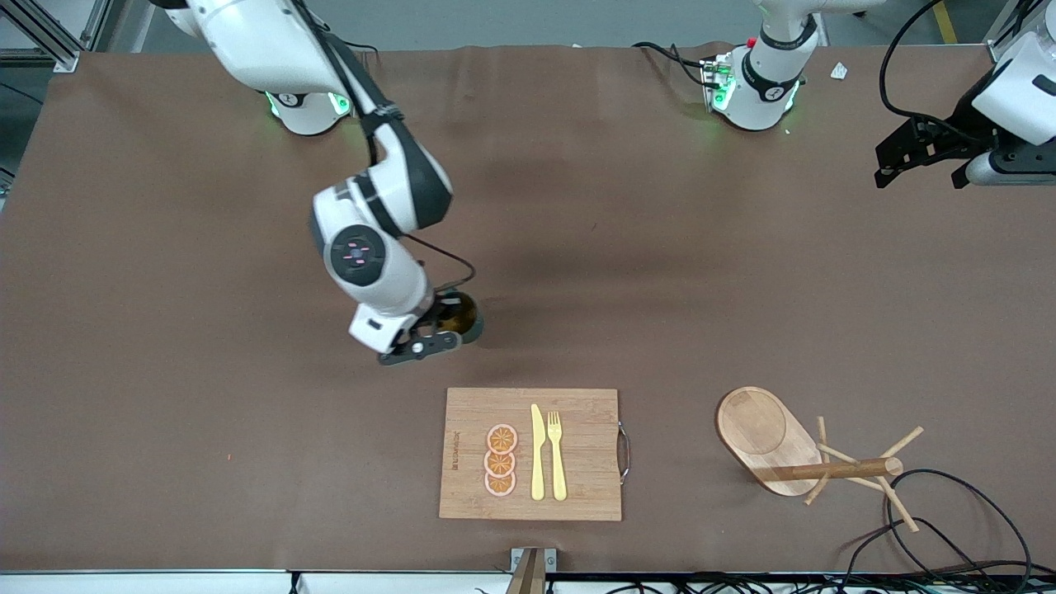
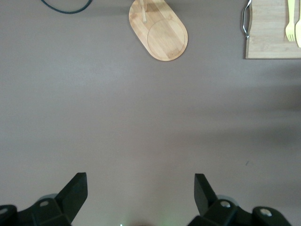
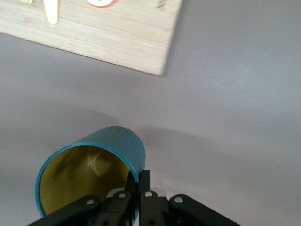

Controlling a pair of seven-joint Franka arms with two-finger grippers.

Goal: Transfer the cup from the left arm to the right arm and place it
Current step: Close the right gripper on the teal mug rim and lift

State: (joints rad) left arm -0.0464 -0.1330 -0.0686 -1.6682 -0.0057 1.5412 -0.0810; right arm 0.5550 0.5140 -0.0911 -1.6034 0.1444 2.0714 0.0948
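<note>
Your right end effector (image 1: pixel 437 337) is pinched tight on the rim of the cup (image 1: pixel 459 316): in the right wrist view one finger lies inside the mustard-yellow interior and the other against the teal outer wall (image 3: pixel 123 146). The cup hangs tilted from this end effector, above the brown bench (image 1: pixel 165 330). Nearer to the front camera than the cup lies a bamboo cutting board (image 1: pixel 577 412) carrying orange slices (image 1: pixel 501 460), a yellow knife (image 1: pixel 537 454) and a yellow fork (image 1: pixel 557 454). Your left end effector (image 2: pixel 141 195) waits with its fingers (image 2: pixel 75 190) spread wide, over bare bench at the left arm's end. Near it, a wooden mug stand (image 1: pixel 763 437) stands upright on its base.
</note>
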